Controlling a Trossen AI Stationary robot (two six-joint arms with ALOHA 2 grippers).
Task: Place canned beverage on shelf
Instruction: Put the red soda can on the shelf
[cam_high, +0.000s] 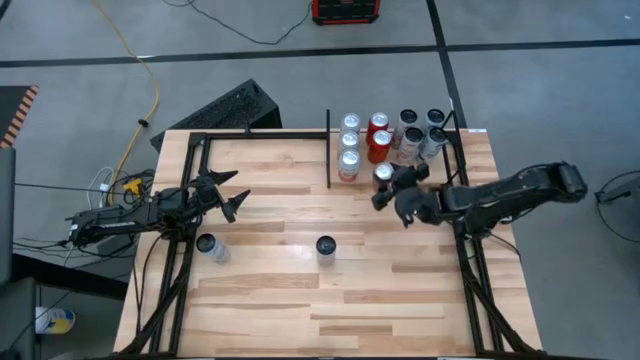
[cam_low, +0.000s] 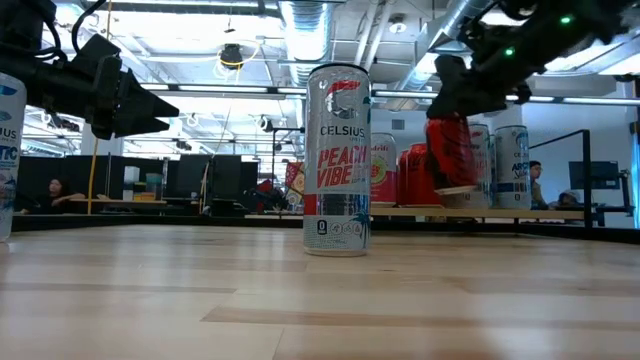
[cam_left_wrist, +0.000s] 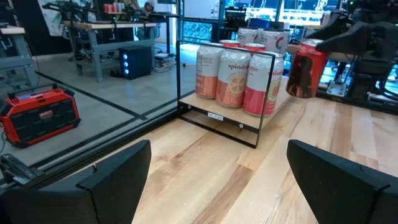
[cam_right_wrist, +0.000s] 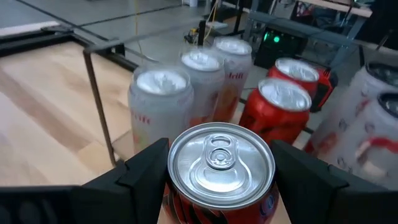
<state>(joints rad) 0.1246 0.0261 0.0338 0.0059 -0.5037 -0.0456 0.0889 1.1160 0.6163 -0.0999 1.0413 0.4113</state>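
The right gripper (cam_high: 385, 192) clamps a red can (cam_right_wrist: 221, 168) above the shelf (cam_high: 440, 135) beside cans (cam_high: 349, 145) standing there, the left gripper (cam_high: 228, 195) hangs open, and two cans (cam_high: 326, 246) stand on the wooden table (cam_high: 330, 300).

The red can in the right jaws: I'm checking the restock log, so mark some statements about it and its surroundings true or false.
1. The right gripper holds a red can upright. True.
2. The left gripper holds a can. False: its jaws are open and empty.
3. The Celsius can lies on its side. False: it stands upright on the wooden table.
4. Cans already stand in rows behind the black divider bar. True.
5. The red can rests on the table. False: the low view shows it raised above the table.
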